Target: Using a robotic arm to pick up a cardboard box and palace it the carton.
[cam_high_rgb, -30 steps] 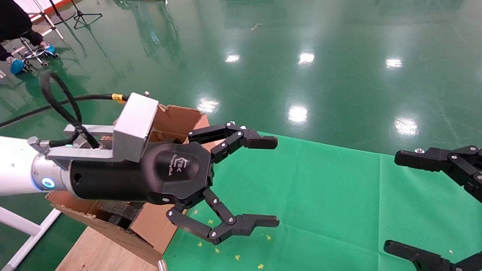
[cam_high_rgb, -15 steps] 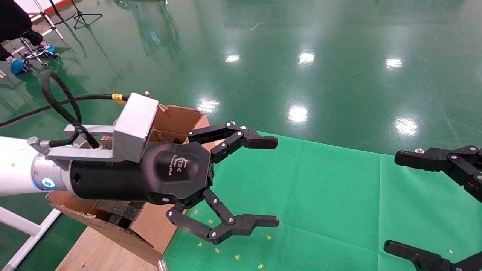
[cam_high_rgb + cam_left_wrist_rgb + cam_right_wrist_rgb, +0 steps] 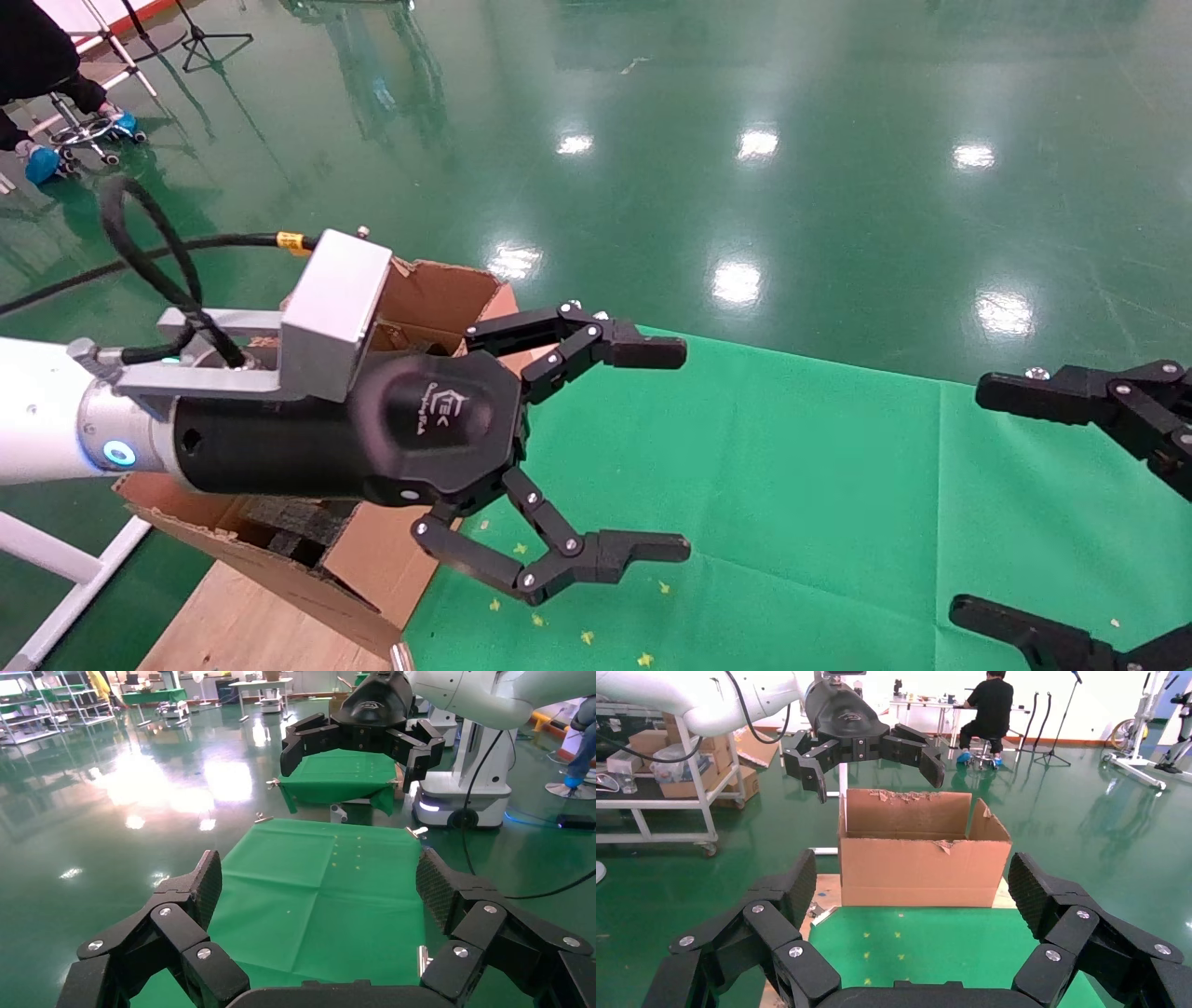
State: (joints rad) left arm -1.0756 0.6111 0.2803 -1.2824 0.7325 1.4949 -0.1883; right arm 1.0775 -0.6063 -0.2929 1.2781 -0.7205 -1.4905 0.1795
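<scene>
The robotic arm (image 3: 37,424), white with a silver wrist and a blue light ring, reaches in from the left. Its left gripper (image 3: 686,450) is open and empty, above the green cloth just right of the carton (image 3: 438,289). The carton is large and brown with torn flaps, and black foam (image 3: 289,527) shows inside it. The right wrist view shows the carton (image 3: 919,871) beyond the cloth's edge. My right gripper (image 3: 965,501) is open and empty at the right edge. The small taped cardboard box is not in view.
A green cloth (image 3: 792,485) covers the table. The carton stands on a wooden board (image 3: 242,624) beside the table. A shiny green floor lies beyond. A person sits on a stool (image 3: 84,130) at the far left. A white frame (image 3: 56,568) stands at the lower left.
</scene>
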